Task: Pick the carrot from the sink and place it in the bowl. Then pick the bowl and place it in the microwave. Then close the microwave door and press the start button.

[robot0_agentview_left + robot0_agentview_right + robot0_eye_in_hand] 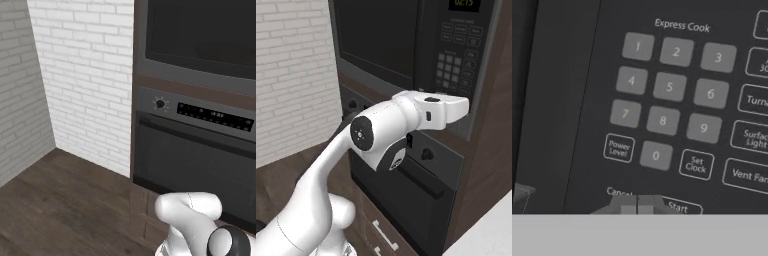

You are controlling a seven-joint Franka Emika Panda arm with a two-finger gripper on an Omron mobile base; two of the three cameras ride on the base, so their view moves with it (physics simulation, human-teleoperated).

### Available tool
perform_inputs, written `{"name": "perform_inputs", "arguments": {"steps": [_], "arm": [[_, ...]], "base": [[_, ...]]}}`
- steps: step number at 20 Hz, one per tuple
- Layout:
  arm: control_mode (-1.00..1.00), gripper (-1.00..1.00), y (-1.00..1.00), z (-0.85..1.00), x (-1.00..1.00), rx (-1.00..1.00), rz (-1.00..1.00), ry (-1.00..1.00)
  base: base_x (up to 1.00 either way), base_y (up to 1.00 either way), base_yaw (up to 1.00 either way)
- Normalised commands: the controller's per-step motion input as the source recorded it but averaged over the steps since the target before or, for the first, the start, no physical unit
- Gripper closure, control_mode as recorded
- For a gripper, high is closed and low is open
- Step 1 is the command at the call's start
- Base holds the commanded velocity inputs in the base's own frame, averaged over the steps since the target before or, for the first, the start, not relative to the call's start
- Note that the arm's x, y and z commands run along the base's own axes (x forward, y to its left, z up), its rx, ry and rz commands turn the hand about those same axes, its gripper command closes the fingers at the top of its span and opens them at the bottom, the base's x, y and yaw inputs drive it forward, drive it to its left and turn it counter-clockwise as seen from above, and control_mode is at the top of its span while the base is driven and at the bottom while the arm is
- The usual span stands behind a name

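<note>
1. Closest to the hand camera, we are looking at our gripper with its two fingertips pressed together – shut tight, with nothing held between them.
2. We are hovering those tips right against the bottom row of the keypad, between the Cancel label and the Start button; whether they are already touching the panel we cannot tell.
3. We are judging that this is the last step – pressing start – since the microwave door is sitting closed and flush in the right base view.
4. We are reading the green display as lit, but we are not treating that as proof of a press.
5. We are keeping the jaws closed, because one blunt tip is likely pushing a flat key more cleanly than two spread ones.
6. We are aiming to shift slightly toward Start, as the tips are sitting nearer the gap between the two labels and a straight push risks landing on Cancel.
7. We are pressing square to the panel of the microwave, avoiding any sideways drag toward Set Clock above.
8. We are noting that the oven below, with its knob, is well clear of the hand.
9. We are unable to place the bowl or carrot from these views; behind the shut door is our guess only.
</note>
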Motion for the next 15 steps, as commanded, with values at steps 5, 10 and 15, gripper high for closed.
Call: {"name": "perform_inputs", "arguments": {"steps": [5,10,15], "arm": [[-1.00,1.00,-0.78,-0.16,0.12,0.06,0.09,0.00],[-1.00,1.00,-0.93,-0.29,0.00,0.12,0.25,0.00],[-1.00,1.00,-0.79,-0.26,0.00,0.08,0.25,0.00]], "base": [[0.00,0.00,0.00],[0.00,0.00,0.00],[0.00,0.00,0.00]]}}
